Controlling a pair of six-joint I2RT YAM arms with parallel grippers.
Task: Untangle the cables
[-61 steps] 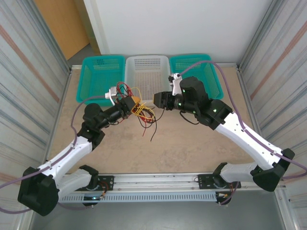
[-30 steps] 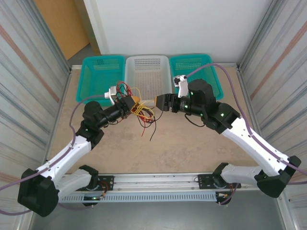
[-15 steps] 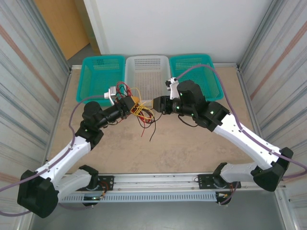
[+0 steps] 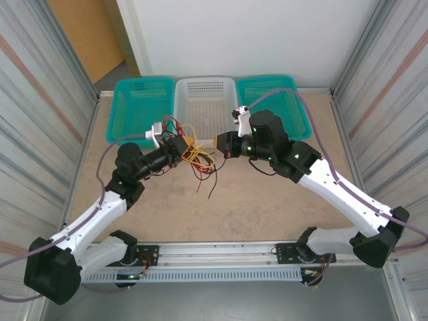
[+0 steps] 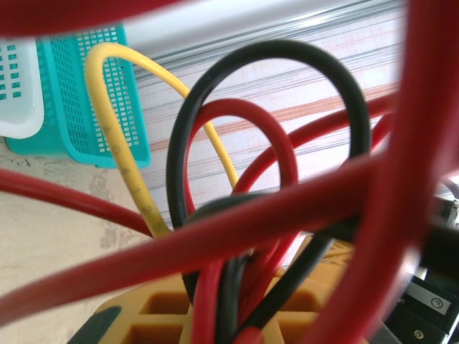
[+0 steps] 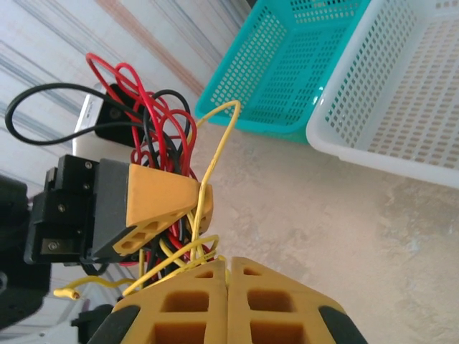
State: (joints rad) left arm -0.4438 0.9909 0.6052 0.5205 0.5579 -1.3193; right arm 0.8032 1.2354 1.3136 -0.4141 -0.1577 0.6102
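Note:
The cables (image 4: 200,160) are a tangle of thin red, black and yellow wires hanging above the table centre. My left gripper (image 4: 188,143) is shut on the bundle. In the left wrist view, red cable (image 5: 272,218), black cable (image 5: 178,154) and yellow cable (image 5: 115,140) loop out from between its orange fingers (image 5: 154,312). My right gripper (image 4: 219,142) meets the tangle from the right. In the right wrist view the right gripper (image 6: 228,264) is shut with a yellow cable (image 6: 206,183) just beyond its tip, facing the left gripper's finger (image 6: 154,197).
Three baskets line the back edge: a teal basket (image 4: 137,110) on the left, a white basket (image 4: 205,100) in the middle, and a second teal basket (image 4: 284,100) on the right. Corrugated walls (image 4: 40,114) close both sides. Loose wire ends dangle toward the table (image 4: 221,207).
The right arm shifted only slightly at the tangle's right edge and closed its gripper. The left arm and the bundle stayed nearly still.

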